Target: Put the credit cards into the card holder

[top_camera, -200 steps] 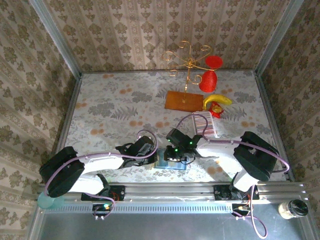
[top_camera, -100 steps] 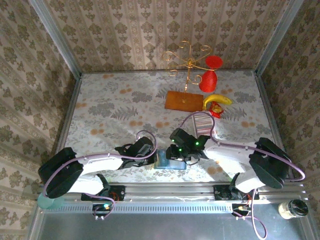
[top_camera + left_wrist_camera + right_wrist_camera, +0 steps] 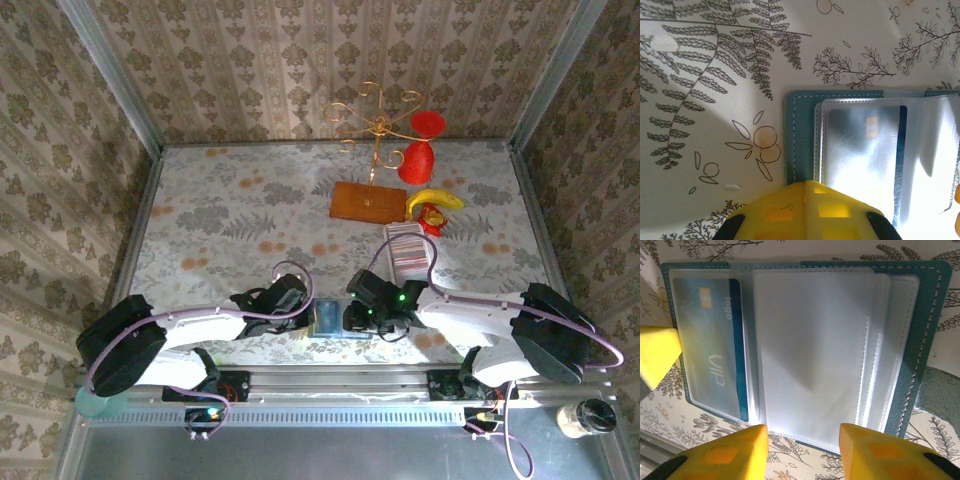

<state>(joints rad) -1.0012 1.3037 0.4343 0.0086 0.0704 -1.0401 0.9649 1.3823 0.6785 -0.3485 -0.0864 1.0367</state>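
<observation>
The card holder (image 3: 922, 335) is found open with one credit card (image 3: 710, 347) sleeved, right gripper (image 3: 804, 434) parted and empty above it, left gripper (image 3: 805, 202) closed at its edge.

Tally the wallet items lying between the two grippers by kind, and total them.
card holder, lying open: 1
credit card, tucked in its clear sleeve: 1
Total: 2

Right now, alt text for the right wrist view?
An open teal card holder lies on the floral table cover, one silver-and-blue card marked VIP in its left sleeve. The right claw hangs open over its lower edge, holding nothing; the shut left claw sits at its left edge.
</observation>
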